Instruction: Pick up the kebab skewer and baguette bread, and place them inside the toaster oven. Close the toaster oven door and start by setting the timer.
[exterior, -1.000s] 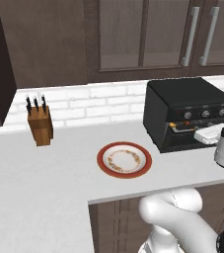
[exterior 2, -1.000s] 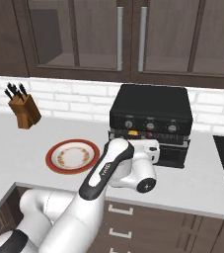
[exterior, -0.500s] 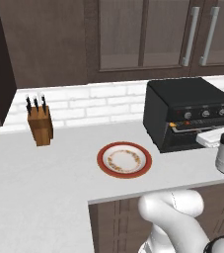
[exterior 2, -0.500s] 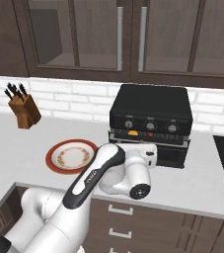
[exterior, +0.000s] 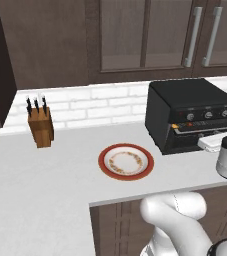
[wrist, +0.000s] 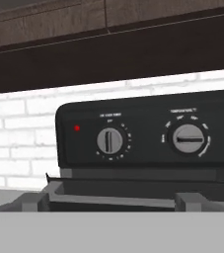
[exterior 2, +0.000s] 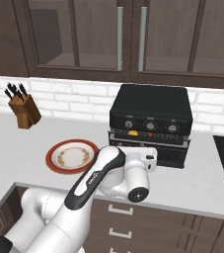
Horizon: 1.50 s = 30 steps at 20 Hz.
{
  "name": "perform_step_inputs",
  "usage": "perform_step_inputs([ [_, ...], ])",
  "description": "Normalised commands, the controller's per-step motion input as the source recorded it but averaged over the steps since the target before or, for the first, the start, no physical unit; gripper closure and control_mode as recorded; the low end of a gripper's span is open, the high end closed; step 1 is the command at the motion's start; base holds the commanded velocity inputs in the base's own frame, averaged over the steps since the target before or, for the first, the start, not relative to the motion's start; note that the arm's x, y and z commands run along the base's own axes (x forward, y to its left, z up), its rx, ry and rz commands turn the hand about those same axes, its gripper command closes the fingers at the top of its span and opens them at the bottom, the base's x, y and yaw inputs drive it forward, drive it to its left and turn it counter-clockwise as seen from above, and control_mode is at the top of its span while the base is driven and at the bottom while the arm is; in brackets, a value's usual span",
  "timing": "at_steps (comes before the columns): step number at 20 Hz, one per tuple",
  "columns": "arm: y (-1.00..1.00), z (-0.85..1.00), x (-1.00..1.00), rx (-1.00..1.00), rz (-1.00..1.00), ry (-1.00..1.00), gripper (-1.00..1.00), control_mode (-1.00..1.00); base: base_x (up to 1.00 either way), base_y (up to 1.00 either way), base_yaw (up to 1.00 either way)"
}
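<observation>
**A:** Where is the toaster oven, and what is it like?

**B:** The toaster oven [exterior: 190, 114] is a boxy matte black unit at the right of the left base view, standing on the pale grey counter [exterior: 45, 170] against a white brick wall. In the right base view it sits at the centre right [exterior 2: 150, 121], with three round knobs in a row across its front. The hand view looks at it from close up [wrist: 148, 143]: two round silver-grey knobs with white markings around them, and a small red dot at the upper left of the panel.

**B:** The toaster oven door [exterior 2: 148, 148] looks almost closed, with its pale bar handle [wrist: 108, 197] running along the bottom of the hand view. An orange patch shows just under the left knob in the right base view; I cannot tell what it is.

**A:** And the arm?

**B:** The smooth white arm reaches up to the oven front. Its hand [exterior 2: 142, 159] sits just before the door at the centre of the right base view. The jaws are released and hold nothing.

**A:** What else is on the counter?

**B:** A round plate [exterior: 126, 161] with a red rim and a cream, speckled centre lies left of the oven; nothing clearly lies on it. A wooden knife block [exterior: 40, 127] with dark handles stands at the far left. Dark wood cabinets with silver bar handles hang above.
</observation>
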Motion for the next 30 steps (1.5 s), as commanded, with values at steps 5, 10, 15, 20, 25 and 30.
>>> perform_step_inputs([
  [5,-0.01,-0.15,0.07,0.0,-0.01,0.0,-1.0,-1.0,0.0,0.0,0.0],
  [10,0.0,-0.06,0.04,0.0,-0.01,0.0,-1.0,-1.0,0.0,0.0,0.0],
  [15,0.0,-0.04,0.08,0.0,-0.01,0.0,-1.0,-1.0,0.0,0.0,0.0],
  [20,0.0,0.0,0.16,0.0,-0.01,0.0,-1.0,-1.0,0.0,0.0,0.0],
  [25,0.0,0.0,0.27,0.0,-0.01,0.0,-1.0,-1.0,0.0,0.0,0.0],
  [30,0.0,-0.02,0.17,0.0,-0.01,0.0,-1.0,-1.0,0.0,0.0,0.0],
])
